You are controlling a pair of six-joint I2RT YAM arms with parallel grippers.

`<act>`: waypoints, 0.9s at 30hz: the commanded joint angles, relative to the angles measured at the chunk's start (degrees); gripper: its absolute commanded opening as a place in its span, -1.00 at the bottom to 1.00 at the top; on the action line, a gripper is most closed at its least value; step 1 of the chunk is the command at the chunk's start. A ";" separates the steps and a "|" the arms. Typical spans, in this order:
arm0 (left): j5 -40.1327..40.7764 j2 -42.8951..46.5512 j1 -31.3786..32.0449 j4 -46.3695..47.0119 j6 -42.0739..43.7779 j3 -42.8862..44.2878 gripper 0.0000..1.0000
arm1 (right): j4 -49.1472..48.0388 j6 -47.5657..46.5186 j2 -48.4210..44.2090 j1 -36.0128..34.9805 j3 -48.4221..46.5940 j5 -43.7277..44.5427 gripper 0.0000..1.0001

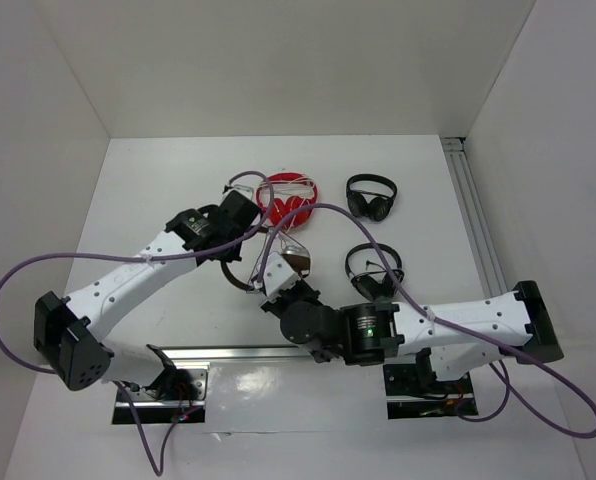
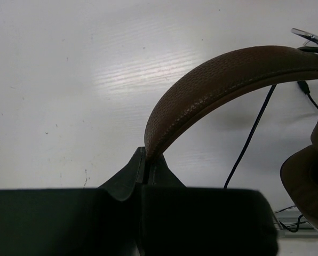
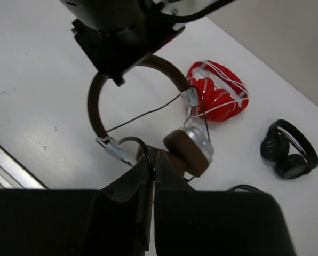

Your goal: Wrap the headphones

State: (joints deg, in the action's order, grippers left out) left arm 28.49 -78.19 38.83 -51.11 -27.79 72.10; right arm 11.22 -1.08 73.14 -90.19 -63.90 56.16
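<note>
The brown leather-look over-ear headphones [image 1: 295, 262] with silver earcups are held above the centre of the white worktop [image 1: 158, 180]. The left tool [image 2: 144, 168] is closed on the middle of their padded headband [image 2: 223, 80]. The thin dark cable [image 2: 249, 137] trails loose below it. The right tool [image 3: 151, 162] has its fingers together and seems to pinch a loop of that cable, though the strand is too fine to be sure. The winding looks barely begun. Next, the cable should be carried round the band while the left tool holds it steady. A red pair with white cord [image 1: 303, 212] lies at 12 o'clock of the headphones. Small black pairs lie at 2 o'clock [image 1: 371, 196] and 3 o'clock [image 1: 374, 272]. No brand or writing is legible.
</note>
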 commanded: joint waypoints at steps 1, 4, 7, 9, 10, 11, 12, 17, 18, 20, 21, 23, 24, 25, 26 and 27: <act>-2.20 5.06 0.54 1.01 2.74 -0.72 -1.00 | 4.16 -1.82 -2.39 0.36 -2.81 5.70 -1.00; -5.11 7.87 2.38 1.01 4.41 -1.95 -1.00 | 4.77 -3.13 -4.41 0.89 -2.20 8.69 -1.00; -6.69 8.58 7.64 -0.30 4.41 -1.96 -1.00 | 2.68 -5.58 -6.86 3.34 -1.15 9.84 -1.00; -6.69 8.58 10.55 -1.09 3.88 -2.49 -1.00 | 1.26 -6.91 -8.01 4.75 -0.53 9.84 -0.97; -5.48 8.06 11.87 -1.79 3.28 -2.49 -1.00 | 0.21 -8.66 -9.24 5.55 -0.53 9.32 -0.93; -4.33 8.06 13.10 -2.32 2.14 -3.09 -1.00 | -1.97 -9.37 -9.77 7.64 0.17 8.62 -0.93; -2.41 7.27 14.94 -3.11 1.61 -3.10 -1.00 | -2.86 -9.99 -10.38 9.06 0.70 6.70 -0.93; 1.13 7.27 17.86 -5.84 -1.12 -4.15 -1.00 | -2.79 -9.47 -11.18 20.46 1.23 -2.79 -0.88; 1.13 7.27 18.47 -5.84 -1.12 -4.16 -1.00 | -2.18 -8.77 -11.18 22.06 1.23 -4.90 -0.88; 0.51 8.58 19.18 -5.84 -1.12 -4.16 -1.00 | -2.17 -7.63 -11.18 25.05 1.23 -11.23 -0.88; 0.51 8.58 19.96 -5.84 -1.12 -3.63 -1.00 | -2.17 -7.62 -11.18 27.41 1.23 -13.51 -0.88; -0.10 10.07 20.76 -5.84 -1.12 -3.02 -1.00 | -3.57 -6.83 -11.18 29.36 3.07 -19.73 -0.88; -0.10 10.08 21.37 -5.84 -0.60 -3.01 -1.00 | -4.19 -6.83 -11.18 31.20 3.69 -21.43 -0.88; -0.10 10.08 21.38 -7.06 -0.60 -1.97 -1.00 | -4.89 -6.05 -11.18 32.26 4.30 -23.01 -0.90; 0.42 10.08 21.90 -7.85 -0.60 -1.26 -1.00 | -4.90 -6.04 -10.66 33.32 4.31 -26.77 -0.92; 1.56 10.08 21.90 -8.82 -0.60 -0.56 -1.00 | -4.90 -5.43 -10.65 34.55 4.31 -29.07 -0.92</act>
State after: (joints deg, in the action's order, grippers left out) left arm 29.78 -69.63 59.46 -51.94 -30.37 69.67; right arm 13.28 -8.05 64.01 -59.31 -58.98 33.50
